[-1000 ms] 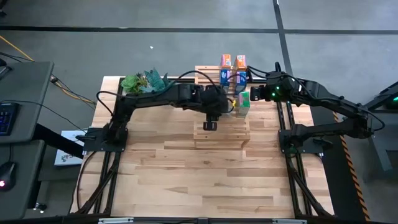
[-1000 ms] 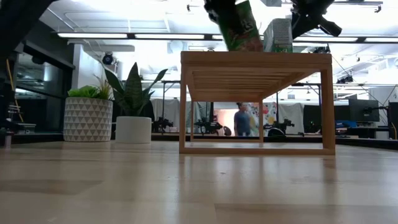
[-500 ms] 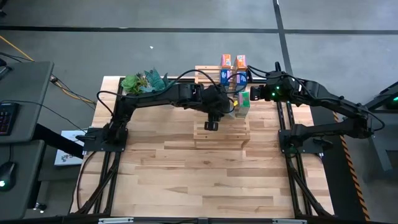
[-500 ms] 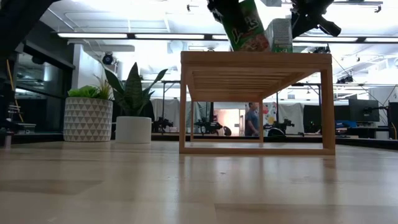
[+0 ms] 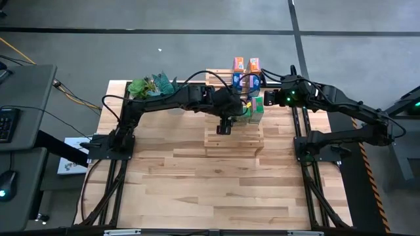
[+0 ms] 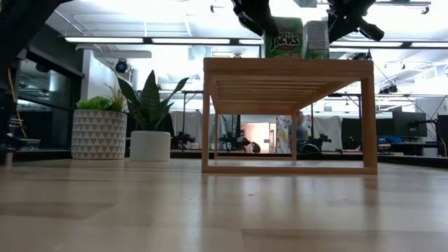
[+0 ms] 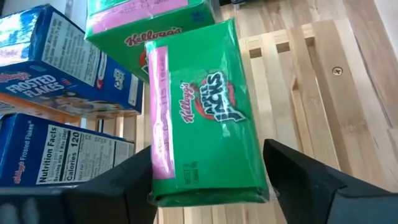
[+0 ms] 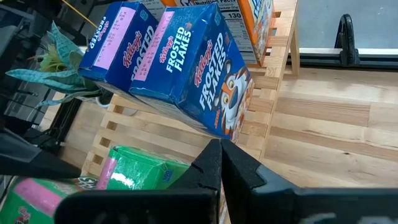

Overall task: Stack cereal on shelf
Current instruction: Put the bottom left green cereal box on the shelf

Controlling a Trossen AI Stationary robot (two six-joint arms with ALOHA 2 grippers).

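Slatted shelf (image 5: 231,137), front bare, left hand (image 7: 205,186) open around green cereal box (image 7: 202,112)

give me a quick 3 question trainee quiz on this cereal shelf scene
1. True or false: the left gripper holds a blue Frosted Flakes box.
2. Where does the second green Apple Jacks box stand? A) on the tabletop B) on the shelf top C) beside the potted plants
3. Fill in: the right gripper's fingers are ____.

Key:
1. False: its fingers flank the green Apple Jacks box.
2. B
3. shut
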